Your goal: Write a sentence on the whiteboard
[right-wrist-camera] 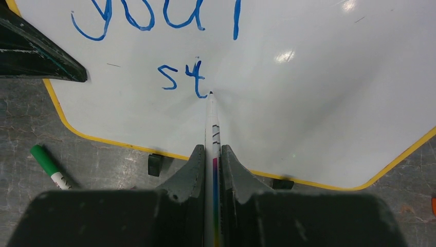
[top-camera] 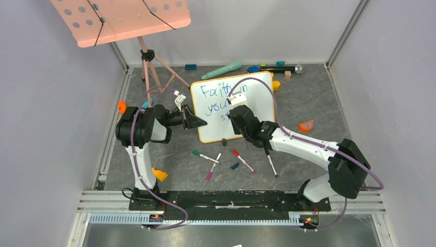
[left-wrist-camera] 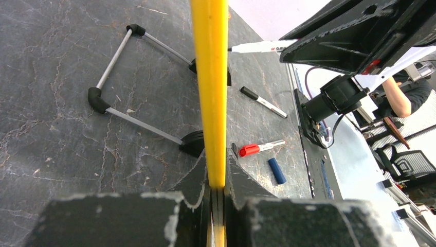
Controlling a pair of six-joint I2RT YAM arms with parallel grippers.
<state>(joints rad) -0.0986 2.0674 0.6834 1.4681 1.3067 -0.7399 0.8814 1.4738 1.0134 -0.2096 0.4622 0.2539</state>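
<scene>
Top view, board: the white rectangular whiteboard with a thin yellow frame (top-camera: 259,100) sits on the dark mottled table (top-camera: 313,98), just far of centre.
Top view, writing: the blue handwritten sentence (top-camera: 216,100) shows "Faith in", "your" and the start of a third line.
Top view, arms: the left gripper (top-camera: 197,122) is at the board's left edge. The right gripper (top-camera: 234,118) is over its near middle and hides part of the third line.
Top view, surroundings: a green-capped marker (top-camera: 204,156), pink marker (top-camera: 213,166), red-capped marker (top-camera: 241,160), black marker (top-camera: 271,163) and small blue cap (top-camera: 235,165) lie near of the board. A pink perforated tray on a tripod (top-camera: 123,18) stands far left.
Left wrist view, grip: fingers narrow, clamped on the yellow frame.
Left wrist view, beside: a grey wire foot with black elbows (left-wrist-camera: 128,92) lies left of the frame.
Right wrist view, grip: fingers pinched on a white marker with a coloured stripe (right-wrist-camera: 212,123), its tip touching the board just right of "st".
Right wrist view, obstruction: the left gripper overlaps the board's left corner. Black clip feet (right-wrist-camera: 156,163) sit at the near frame.
</scene>
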